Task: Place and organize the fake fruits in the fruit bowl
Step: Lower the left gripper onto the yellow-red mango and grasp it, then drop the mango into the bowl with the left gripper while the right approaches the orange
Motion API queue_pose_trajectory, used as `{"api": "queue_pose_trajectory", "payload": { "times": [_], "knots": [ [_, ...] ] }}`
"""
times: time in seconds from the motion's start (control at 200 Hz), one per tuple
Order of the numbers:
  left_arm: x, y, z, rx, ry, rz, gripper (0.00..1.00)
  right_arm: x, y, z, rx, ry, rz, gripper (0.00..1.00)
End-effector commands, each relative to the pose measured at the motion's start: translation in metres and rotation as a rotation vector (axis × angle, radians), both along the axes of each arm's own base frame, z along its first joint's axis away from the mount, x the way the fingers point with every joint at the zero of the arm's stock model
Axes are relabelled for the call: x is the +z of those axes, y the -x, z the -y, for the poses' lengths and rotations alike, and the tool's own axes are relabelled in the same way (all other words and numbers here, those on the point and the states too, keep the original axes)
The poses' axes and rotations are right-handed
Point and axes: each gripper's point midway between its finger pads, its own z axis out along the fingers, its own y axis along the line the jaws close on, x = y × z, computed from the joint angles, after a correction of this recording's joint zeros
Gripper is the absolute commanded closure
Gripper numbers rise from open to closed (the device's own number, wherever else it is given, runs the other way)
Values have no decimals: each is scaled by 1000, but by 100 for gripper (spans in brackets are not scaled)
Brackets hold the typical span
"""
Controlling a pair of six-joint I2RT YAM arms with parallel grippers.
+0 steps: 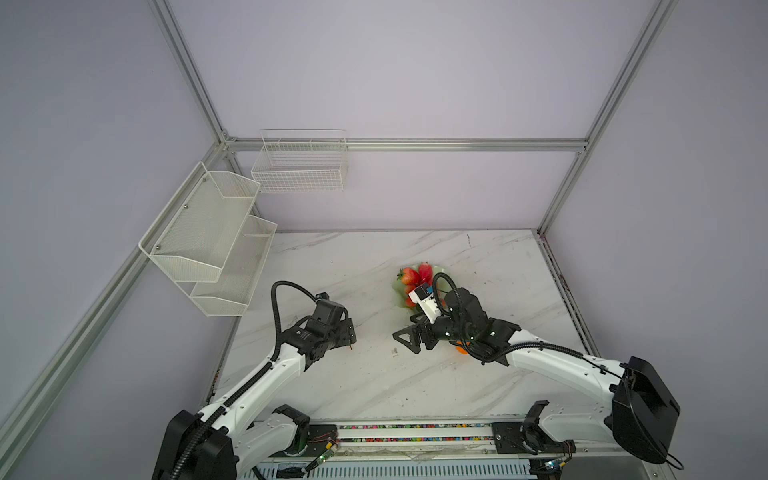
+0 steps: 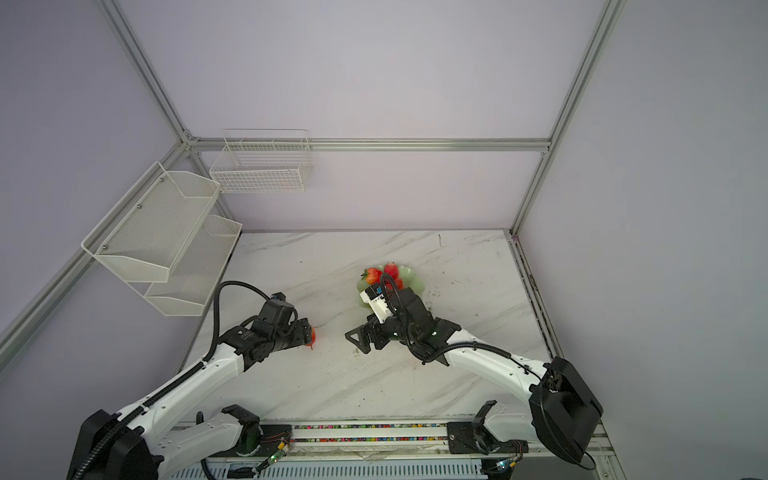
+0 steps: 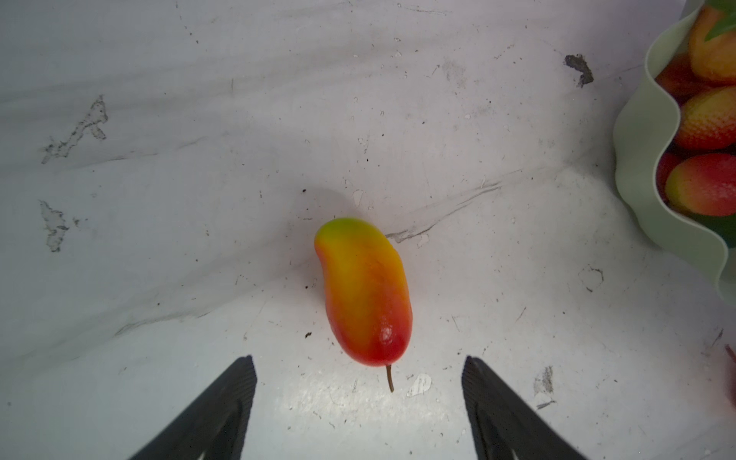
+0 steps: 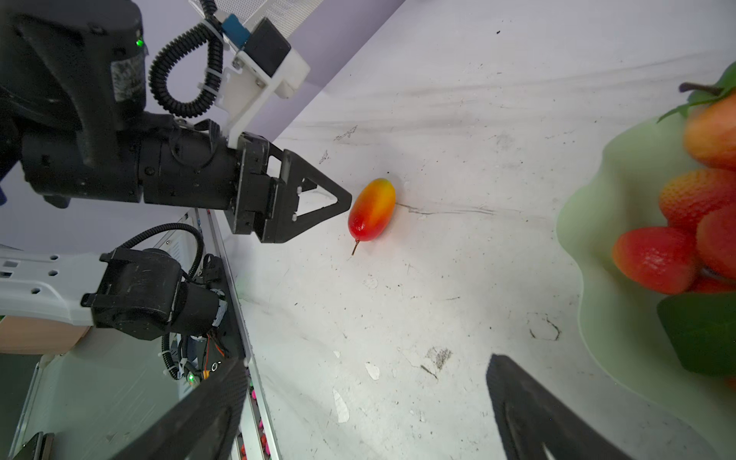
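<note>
Glossy red-yellow oblong fruit (image 3: 364, 294), thin brown stem, lies flat mid-surface on scuffed marble-veined surface (image 3: 159, 239), left-edge side of fruit bowl (image 3: 637, 151); left end effector (image 3: 358, 368) spread, 2 ribbed black fingers (image 3: 223, 398) short of fruit, gripping nothing; right end effector (image 4: 366, 362) gaping, empty; dimpled strawberries (image 4: 653, 259) inside wavy-rimmed pale green bowl.

Just ahead of the left gripper (image 3: 358, 360), whose ribbed fingers (image 3: 223, 402) are showing matte black, the oblong fruit (image 3: 364, 294) is shading from glossy red at its near end through orange-yellow to a green far tip. The table (image 3: 159, 119) is showing white with grey veins. Beyond one fingertip, the fruit bowl (image 3: 641, 159) is showing pale mint, its strawberries (image 3: 709, 119) dimpled red-orange.
</note>
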Motion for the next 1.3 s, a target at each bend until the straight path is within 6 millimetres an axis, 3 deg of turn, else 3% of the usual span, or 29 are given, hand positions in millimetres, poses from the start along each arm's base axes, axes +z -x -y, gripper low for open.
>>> {"api": "queue_pose_trajectory", "payload": {
  "times": [0.0,0.205,0.555,0.66,0.785,0.905,1.04,1.15,1.295],
  "knots": [
    [-14,-13,6,29,65,-14,18,7,-4,-4,-18,-11,18,3],
    [-33,-28,8,49,61,-65,26,9,-3,4,-50,-4,31,3],
    [-46,-46,12,55,80,-52,39,3,-5,3,-55,3,20,3],
    [-42,-52,16,35,88,-45,46,12,-14,11,-112,-9,24,3],
    [-35,-54,20,-1,89,-39,56,22,-27,35,-176,-57,3,3],
    [-9,-60,29,-65,109,9,61,31,-45,75,-270,-118,-27,3],
    [33,-70,62,-224,178,89,63,28,-60,113,-382,-149,-82,3],
    [77,-76,105,-418,201,192,63,19,-65,134,-424,-187,-141,3],
    [129,-69,171,-738,225,326,64,9,-68,154,-491,-209,-188,3]
  ]
}}
